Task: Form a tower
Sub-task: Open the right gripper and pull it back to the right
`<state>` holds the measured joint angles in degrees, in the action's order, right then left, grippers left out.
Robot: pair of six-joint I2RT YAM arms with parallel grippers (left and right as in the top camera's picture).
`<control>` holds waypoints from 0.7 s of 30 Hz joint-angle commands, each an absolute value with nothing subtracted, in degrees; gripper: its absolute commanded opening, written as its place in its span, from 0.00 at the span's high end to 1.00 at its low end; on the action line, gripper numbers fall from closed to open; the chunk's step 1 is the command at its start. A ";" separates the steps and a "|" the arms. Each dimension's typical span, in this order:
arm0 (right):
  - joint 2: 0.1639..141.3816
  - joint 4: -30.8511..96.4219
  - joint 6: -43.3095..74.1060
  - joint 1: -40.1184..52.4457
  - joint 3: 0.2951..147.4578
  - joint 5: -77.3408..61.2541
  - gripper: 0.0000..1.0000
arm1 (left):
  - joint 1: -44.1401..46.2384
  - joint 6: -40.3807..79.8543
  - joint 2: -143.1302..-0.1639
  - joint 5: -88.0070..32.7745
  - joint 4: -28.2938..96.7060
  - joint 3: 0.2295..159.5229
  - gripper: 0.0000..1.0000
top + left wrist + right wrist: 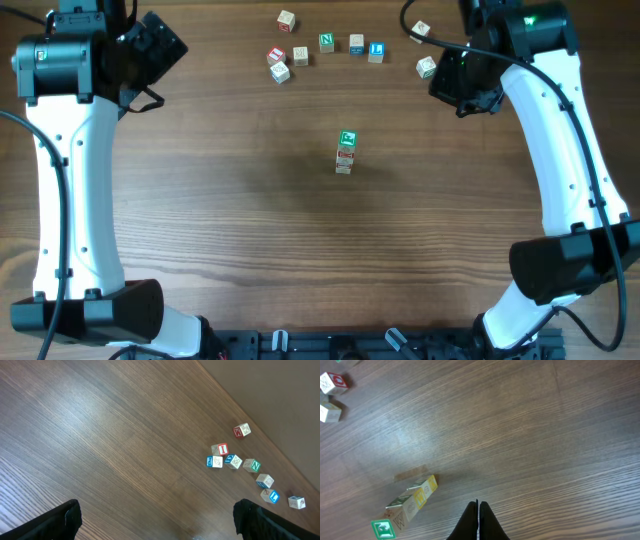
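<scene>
The tower [345,153] stands upright at mid-table, a narrow stack of small pale letter cubes with a green-faced cube [347,138] on top. In the right wrist view the tower [412,500] shows at lower left, with yellow marks on its side faces and its green top [382,529] near the frame's edge. My right gripper [478,517] is shut on nothing, off to the tower's side and apart from it; overhead it hangs at the back right [452,86]. My left gripper [160,527] is open and empty, over the back left [158,45]. The tower is out of the left wrist view.
Several loose letter cubes [326,42] lie scattered along the back edge, with two more [427,67] close under the right arm. The left wrist view shows this row of cubes [233,461] by the table's edge. The two arm bases sit at the front corners.
</scene>
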<state>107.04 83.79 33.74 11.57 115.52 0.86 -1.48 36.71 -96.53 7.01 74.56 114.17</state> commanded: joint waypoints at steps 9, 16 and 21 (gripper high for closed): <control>84.01 92.16 23.29 10.04 119.42 0.03 0.00 | -1.78 36.23 -96.44 7.55 74.41 114.17 0.00; 82.78 92.03 23.35 10.04 119.39 -3.97 0.19 | -1.78 36.23 -96.44 7.53 74.43 114.17 0.00; 87.00 91.02 24.12 10.07 118.96 -3.95 0.95 | -1.78 36.23 -96.42 7.53 74.43 114.17 0.00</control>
<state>84.33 91.39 24.10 10.13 119.39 -3.05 -1.48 36.71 -96.53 7.01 74.56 114.17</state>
